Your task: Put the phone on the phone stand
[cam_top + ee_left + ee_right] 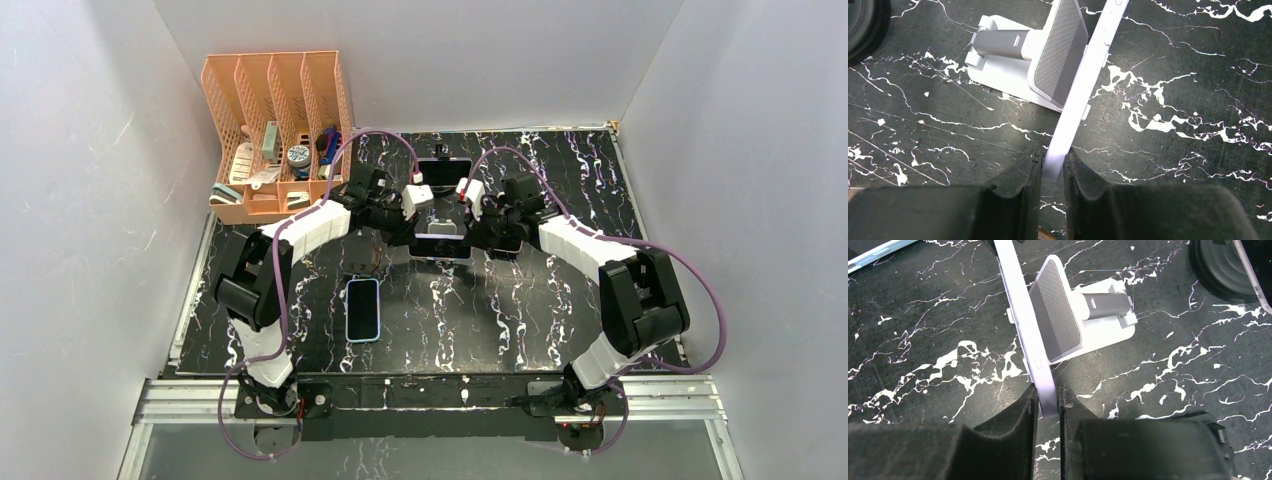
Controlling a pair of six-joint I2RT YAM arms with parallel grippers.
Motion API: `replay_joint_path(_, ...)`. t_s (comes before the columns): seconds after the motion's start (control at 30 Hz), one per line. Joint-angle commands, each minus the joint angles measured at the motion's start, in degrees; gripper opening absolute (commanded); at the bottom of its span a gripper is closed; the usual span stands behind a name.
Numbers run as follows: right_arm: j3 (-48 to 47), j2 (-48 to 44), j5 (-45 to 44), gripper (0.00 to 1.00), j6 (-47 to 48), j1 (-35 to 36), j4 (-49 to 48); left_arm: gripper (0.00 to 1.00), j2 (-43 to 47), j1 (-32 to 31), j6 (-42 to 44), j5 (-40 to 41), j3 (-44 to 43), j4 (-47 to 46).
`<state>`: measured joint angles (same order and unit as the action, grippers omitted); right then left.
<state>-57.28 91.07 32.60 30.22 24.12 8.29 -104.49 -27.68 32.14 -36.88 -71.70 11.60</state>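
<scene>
Now both arms grip the phone (1083, 85), edge up: left fingers (1015, 192) and right fingers (1010, 432) are each closed on one short end, long axis running btw them. One flat side is just in front of the phone stand (1013, 75) pad; only release seems left, imo.

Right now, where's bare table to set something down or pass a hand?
Free: the near-centre stretch between the flat phone and the right arm, and the far-right corner behind that arm. Crowded: centre back, where left gripper and right gripper both clamp the held phone at the phone stand; the organizer fills the far-left corner.
</scene>
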Motion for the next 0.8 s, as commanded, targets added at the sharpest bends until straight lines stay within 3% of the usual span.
replay_joint_path(0.0, 0.2, 0.0, 5.9, 0.01, -3.5, 1.5, -3.9, 0.0, -0.6, -0.8, -3.5, -3.2, -1.0, -7.1)
replay_joint_path(0.13, 1.1, 0.1, 4.8, 0.03, -4.6, 1.5, -4.8, 0.0, -0.9, -0.8, -4.6, -2.6, -1.2, -8.6)
replay_joint_path(0.3, 1.4, 0.9, 0.8, 0.2, -6.9, 1.5, -6.1, 0.0, -1.2, -0.7, -6.1, -0.9, -1.5, -9.7)
replay_joint_path(0.47, 1.8, 0.7, -1.4, 0.37, -7.6, 1.5, -7.8, 0.15, -1.4, -0.8, -6.8, -0.5, -2.1, -9.9)
replay_joint_path(0.77, 3.3, -2.7, -8.0, 0.53, -9.1, 1.4, -13.7, 0.45, -0.2, -0.2, -6.7, 2.1, -3.4, -8.7)
